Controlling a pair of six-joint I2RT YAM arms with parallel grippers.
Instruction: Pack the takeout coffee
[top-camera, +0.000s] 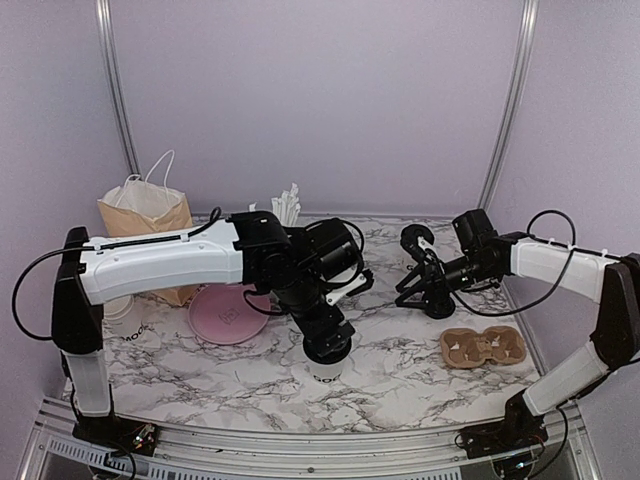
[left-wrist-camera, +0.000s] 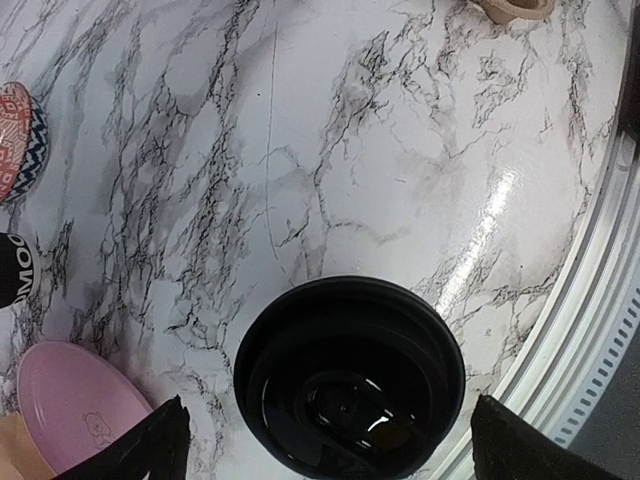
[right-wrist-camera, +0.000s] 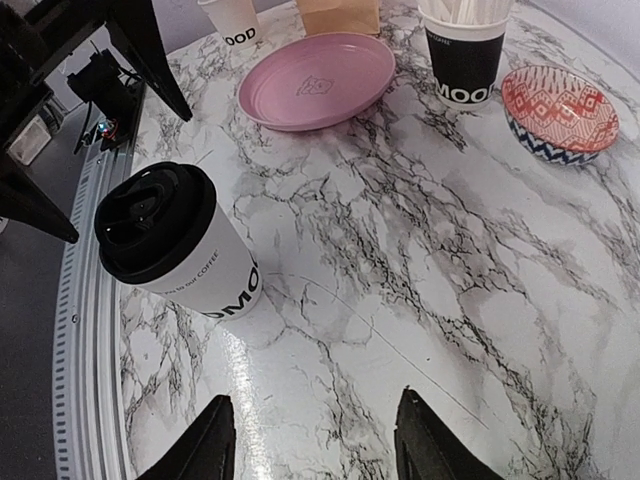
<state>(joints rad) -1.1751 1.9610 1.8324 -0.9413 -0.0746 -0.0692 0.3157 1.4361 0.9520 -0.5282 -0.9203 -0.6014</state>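
The takeout coffee (top-camera: 325, 370) is a white paper cup with a black lid, standing upright near the table's front middle. My left gripper (top-camera: 328, 345) hangs right over it. In the left wrist view the black lid (left-wrist-camera: 350, 375) sits between my open fingers (left-wrist-camera: 150, 445), which stand wide on either side without touching it. The right wrist view shows the cup (right-wrist-camera: 195, 265) at the left, with black lettering on its side. My right gripper (right-wrist-camera: 315, 430) is open and empty over bare table to the cup's right; it also shows in the top view (top-camera: 415, 275).
A cardboard cup carrier (top-camera: 483, 347) lies at front right. A brown paper bag (top-camera: 145, 215) stands at back left, with a pink plate (top-camera: 228, 313) and stacked white cups (top-camera: 122, 315) near it. A black cup of straws (right-wrist-camera: 465, 50) and a patterned bowl (right-wrist-camera: 560, 110) are at the back.
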